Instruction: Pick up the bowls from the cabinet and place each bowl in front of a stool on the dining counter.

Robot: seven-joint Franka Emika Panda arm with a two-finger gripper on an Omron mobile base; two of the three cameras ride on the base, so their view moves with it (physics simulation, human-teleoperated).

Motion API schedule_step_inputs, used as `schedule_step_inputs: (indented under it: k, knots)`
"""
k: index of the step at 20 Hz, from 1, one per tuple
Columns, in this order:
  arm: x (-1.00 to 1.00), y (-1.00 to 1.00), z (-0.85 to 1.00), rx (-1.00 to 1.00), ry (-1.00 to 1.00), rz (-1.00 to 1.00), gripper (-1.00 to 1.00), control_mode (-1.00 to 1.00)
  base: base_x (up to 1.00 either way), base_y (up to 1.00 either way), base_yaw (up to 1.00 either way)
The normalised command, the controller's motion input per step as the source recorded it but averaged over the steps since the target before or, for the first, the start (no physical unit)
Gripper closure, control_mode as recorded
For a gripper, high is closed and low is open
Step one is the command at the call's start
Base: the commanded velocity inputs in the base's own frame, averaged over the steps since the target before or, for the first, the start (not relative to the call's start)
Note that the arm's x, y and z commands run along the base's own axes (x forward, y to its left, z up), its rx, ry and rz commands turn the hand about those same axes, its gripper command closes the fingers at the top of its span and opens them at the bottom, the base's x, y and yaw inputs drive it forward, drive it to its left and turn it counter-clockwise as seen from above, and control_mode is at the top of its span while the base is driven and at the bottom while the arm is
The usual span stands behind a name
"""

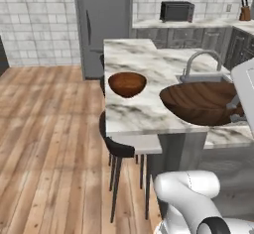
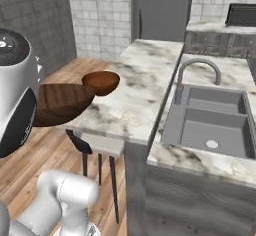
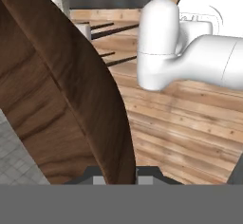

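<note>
Gripper point(image 3: 116, 173) pinches the dark bowl point(image 1: 201, 104) by its rim above the counter point(image 1: 144, 59); a thin-edge hold risks slipping, or knocking the reddish bowl point(image 1: 127, 84) nearby.

no text, label, brand, number or sign can be read on anything here

Two base views flank dining counter point(image 1: 144, 114) — hand view close, floorward

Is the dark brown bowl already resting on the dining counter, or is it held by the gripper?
Held. The gripper pinches the dark brown bowl's rim, and the bowl hangs over the dining counter's edge.
</note>
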Motion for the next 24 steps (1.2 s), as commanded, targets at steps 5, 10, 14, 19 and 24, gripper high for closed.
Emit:
schedule_step_inputs:
  k: [5,10,14,19,24]
  knots:
    - [0.0,0.0,0.0,0.0,0.0,0.0,1.0,1.0,0.86,1.0,-0.06]
    - [0.0,0.0,0.0,0.0,0.0,0.0,1.0,1.0,0.99,1.0,-0.16]
    - [0.0,0.0,0.0,0.0,0.0,0.0,1.0,1.0,0.61,1.0,-0.32]
    - [0.0,0.0,0.0,0.0,0.0,0.0,1.0,1.0,0.03,1.0,-0.48]
    - [0.0,0.0,0.0,0.0,0.0,0.0,1.0,1.0,0.02,1.0,-0.59]
